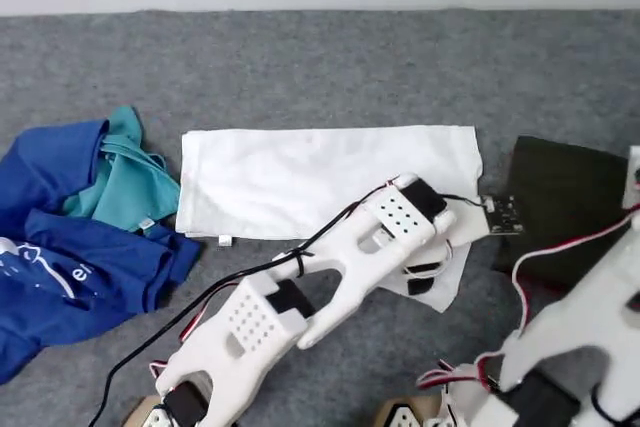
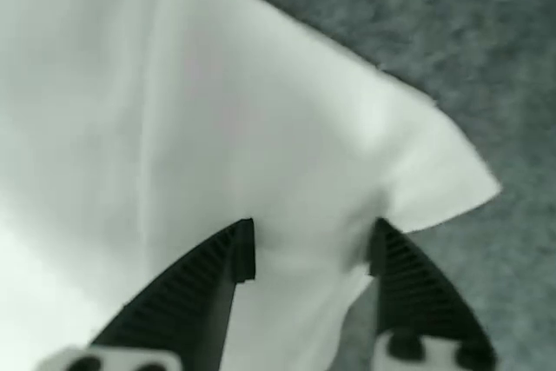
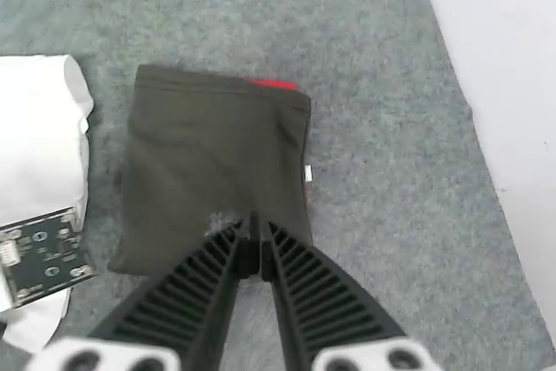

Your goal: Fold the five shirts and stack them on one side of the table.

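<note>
A: Where is there room to move?
B: The grey table [image 1: 330, 57] runs wide beyond the far edge of the white shirt [image 1: 300, 182], which lies flat at centre.
A: And the grippers?
B: The left gripper [image 2: 313, 242] is spread wide over the white shirt's corner, holding nothing. The right gripper [image 3: 254, 236] is pinched together, empty, above the folded dark shirt [image 3: 213, 154].

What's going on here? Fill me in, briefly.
Two robot arms are folding shirts on a grey table. The left hand is open over a corner of the partly folded white shirt in the middle. The right hand is shut and empty over the edge of a folded dark shirt at one side of the table. A heap of blue and teal shirts lies unfolded at the other side.
</note>
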Controlling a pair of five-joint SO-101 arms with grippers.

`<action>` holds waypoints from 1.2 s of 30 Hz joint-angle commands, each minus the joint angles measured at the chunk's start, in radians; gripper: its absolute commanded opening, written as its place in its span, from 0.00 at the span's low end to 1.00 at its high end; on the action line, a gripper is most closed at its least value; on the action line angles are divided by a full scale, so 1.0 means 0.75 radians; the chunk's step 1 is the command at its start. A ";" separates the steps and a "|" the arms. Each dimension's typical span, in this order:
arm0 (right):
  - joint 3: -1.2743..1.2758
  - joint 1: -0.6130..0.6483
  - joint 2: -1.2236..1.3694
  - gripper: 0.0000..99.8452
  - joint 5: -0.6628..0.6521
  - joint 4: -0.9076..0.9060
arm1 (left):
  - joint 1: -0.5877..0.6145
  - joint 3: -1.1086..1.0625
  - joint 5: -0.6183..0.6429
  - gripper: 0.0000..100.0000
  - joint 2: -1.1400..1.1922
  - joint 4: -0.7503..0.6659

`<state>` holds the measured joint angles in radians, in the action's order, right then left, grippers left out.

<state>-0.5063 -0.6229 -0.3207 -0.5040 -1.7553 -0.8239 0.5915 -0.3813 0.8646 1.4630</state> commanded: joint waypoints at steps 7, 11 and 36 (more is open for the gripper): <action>0.039 -0.019 -0.132 0.02 -0.074 -0.048 | -0.020 0.500 -0.088 0.01 0.207 0.286; 0.039 -0.019 -0.132 0.02 -0.074 -0.050 | -0.016 0.740 -0.088 0.01 0.207 0.370; 0.041 -0.013 -0.120 0.02 -0.072 -0.050 | 0.358 0.891 -0.086 0.10 0.352 0.131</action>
<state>-0.4726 -0.6229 -0.3928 -0.5516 -1.7553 -0.5831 1.2160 -0.4396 1.1377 1.5781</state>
